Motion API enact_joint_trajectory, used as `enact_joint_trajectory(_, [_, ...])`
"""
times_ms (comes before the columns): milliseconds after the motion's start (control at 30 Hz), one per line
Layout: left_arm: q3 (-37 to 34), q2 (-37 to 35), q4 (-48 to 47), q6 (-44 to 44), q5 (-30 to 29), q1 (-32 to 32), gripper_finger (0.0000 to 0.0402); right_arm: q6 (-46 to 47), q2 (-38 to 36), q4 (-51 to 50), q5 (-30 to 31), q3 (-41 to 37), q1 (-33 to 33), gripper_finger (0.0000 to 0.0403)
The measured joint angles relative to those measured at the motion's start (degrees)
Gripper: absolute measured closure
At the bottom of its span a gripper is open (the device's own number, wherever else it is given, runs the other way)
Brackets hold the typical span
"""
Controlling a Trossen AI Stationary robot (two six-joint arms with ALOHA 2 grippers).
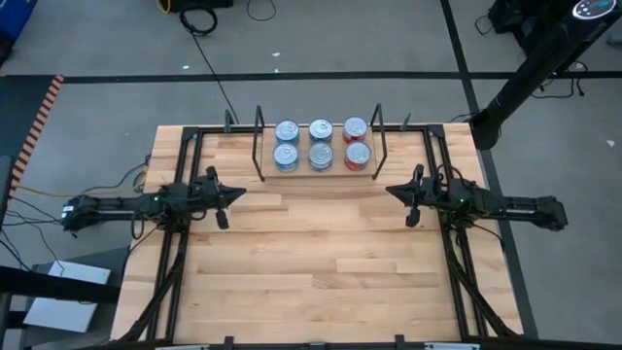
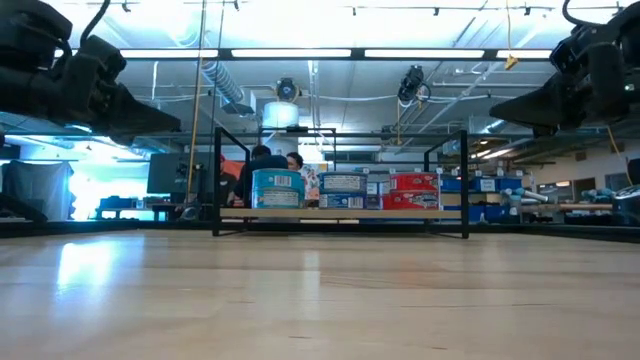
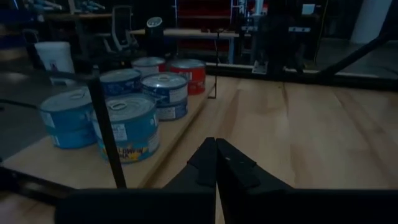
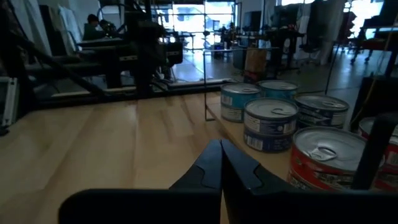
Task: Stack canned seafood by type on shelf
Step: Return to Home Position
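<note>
A light-wood table [image 1: 321,253] fills the foreground of a strip-lit workshop, with people [image 2: 262,160] partly visible in the room behind it. The canned seafood [image 1: 321,129] sits on the shelf [image 2: 340,213] at the far side of the table, grouped by label colour in three columns of two silver lids each when seen from above. The light blue tins [image 1: 286,156] form the column closest to the left gripper's fingers. The darker blue tins [image 1: 321,156] hold the middle, and the red tins [image 1: 358,156] are closest to the right gripper's fingers. The whole shelf stands beyond and between the two sets of fingertips and touches neither. The left gripper [image 1: 240,193] hangs above bare wood with its fingers [image 3: 205,163] pressed together and holding nothing, and the nearest light blue tin is well apart from them. The right gripper [image 1: 390,190] faces it across the table, its fingers [image 4: 211,163] likewise pressed together and empty. The nearest red tin is off to one side and clear of them. Both pairs of fingertips point inward toward each other, with open tabletop between them.
</note>
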Motion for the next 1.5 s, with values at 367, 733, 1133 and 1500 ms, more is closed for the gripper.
enact_joint_trajectory(367, [-0.02, 1.86, 2.57, -3.13, -0.16, -0.02, 0.0394, 0.24, 0.27, 0.04, -0.19, 0.0, -0.23, 0.0392])
enact_joint_trajectory(733, [-0.02, 1.85, 4.5, -3.06, 0.09, -0.02, 0.0394, 0.24, 0.27, 0.07, -0.21, 0.0, -0.22, 0.0392])
enact_joint_trajectory(1133, [-0.04, 1.86, 4.68, -3.02, 0.3, -0.02, 0.0394, 0.25, 0.27, 0.07, -0.23, 0.0, -0.22, 0.0392])
enact_joint_trajectory(1500, [-0.04, 1.86, 4.7, -3.02, 0.3, -0.02, 0.0394, 0.26, 0.27, 0.07, -0.23, -0.02, -0.22, 0.0392])
